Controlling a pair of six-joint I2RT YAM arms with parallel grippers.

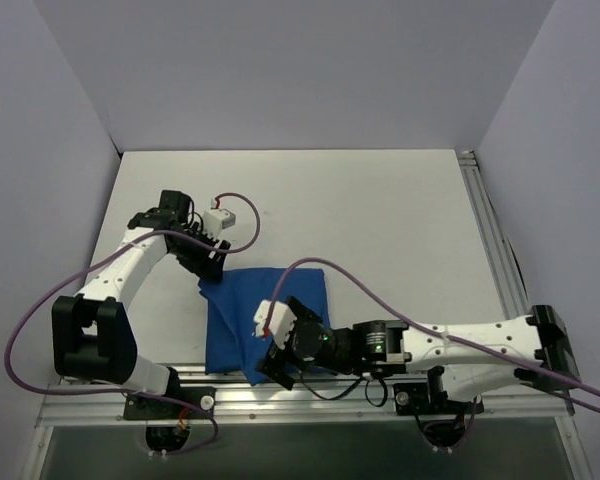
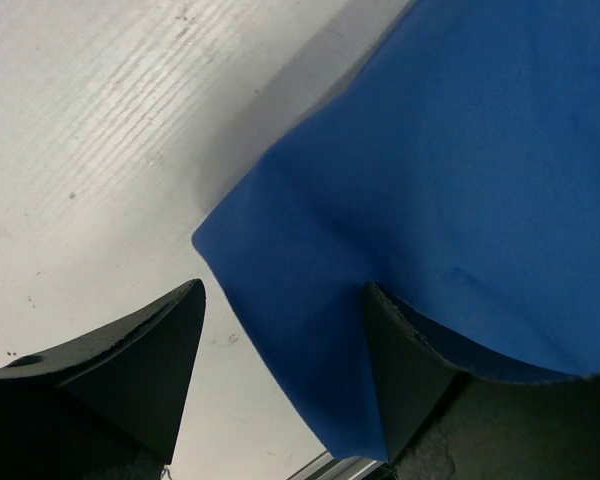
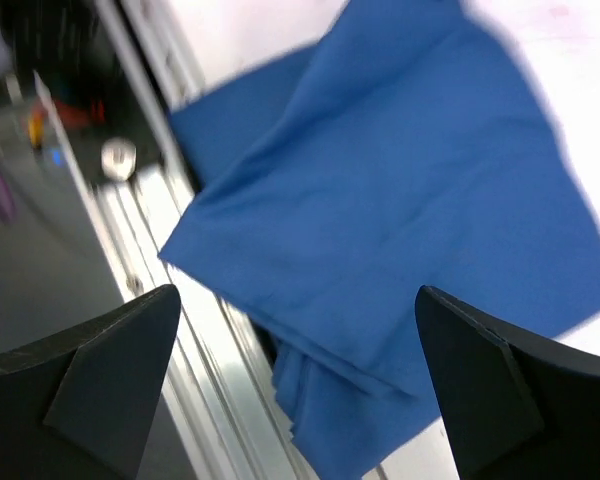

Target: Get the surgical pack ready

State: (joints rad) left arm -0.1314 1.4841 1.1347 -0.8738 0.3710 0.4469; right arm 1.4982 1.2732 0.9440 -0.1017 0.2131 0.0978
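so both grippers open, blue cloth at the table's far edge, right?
No. The left gripper and right gripper are open, but the blue cloth lies at the near edge, not the far one. The top external view shows it.

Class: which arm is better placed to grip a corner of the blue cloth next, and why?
Left, probably. On the left arm the open jaws straddle the far-left corner of the blue cloth, low at the table. On the right arm the open jaws hover higher, over its broad face.
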